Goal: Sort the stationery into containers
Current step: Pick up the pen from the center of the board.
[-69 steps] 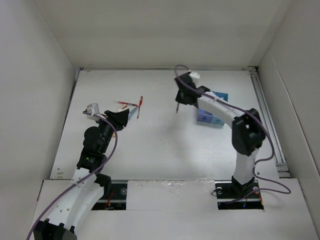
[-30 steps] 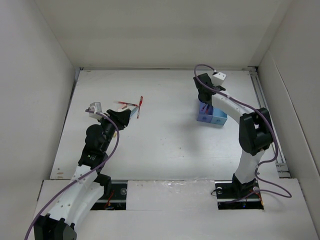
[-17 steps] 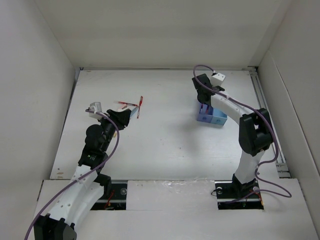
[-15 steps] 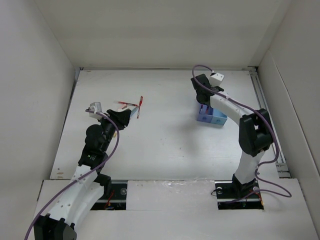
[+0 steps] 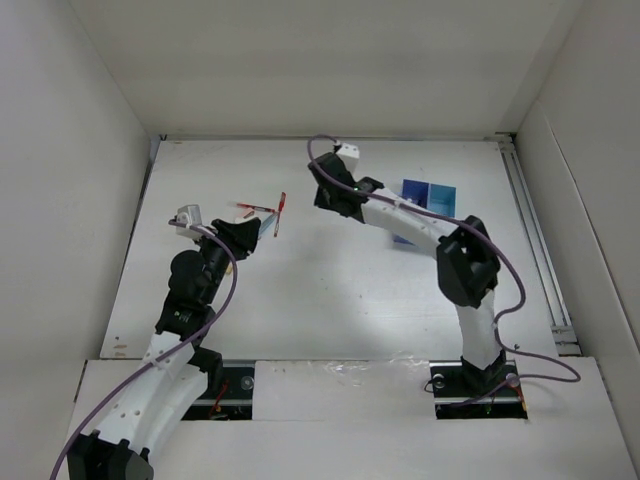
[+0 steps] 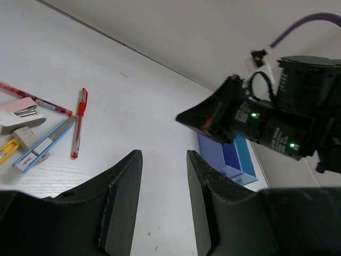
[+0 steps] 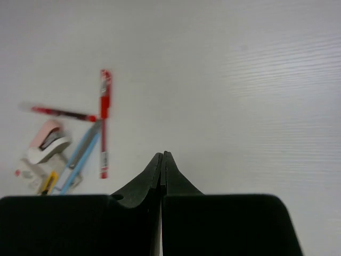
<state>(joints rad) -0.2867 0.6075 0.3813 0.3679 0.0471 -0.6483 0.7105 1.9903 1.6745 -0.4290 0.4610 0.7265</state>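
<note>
The stationery lies in a small cluster at the table's back left: a red pen (image 5: 280, 212) (image 7: 104, 122) (image 6: 79, 122), a second red pen (image 7: 61, 113) (image 6: 37, 98), a light-blue box cutter and a whitish eraser block (image 7: 48, 143) (image 6: 20, 121). The containers (image 5: 440, 197) (image 6: 234, 160), one dark blue and one cyan, stand at the back right, partly behind the right arm. My right gripper (image 5: 322, 196) (image 7: 161, 154) hovers between pens and trays, shut and empty. My left gripper (image 5: 248, 236) (image 6: 163, 154) is open just near of the cluster, holding nothing.
White walls enclose the table on three sides. A metal rail (image 5: 535, 240) runs along the right edge. A small yellow item (image 7: 48, 181) lies beside the eraser. Purple cables (image 5: 230, 290) trail along both arms.
The right arm swung left from above the containers to mid-table, facing the pens, and its jaws closed empty. The left arm stayed still.
</note>
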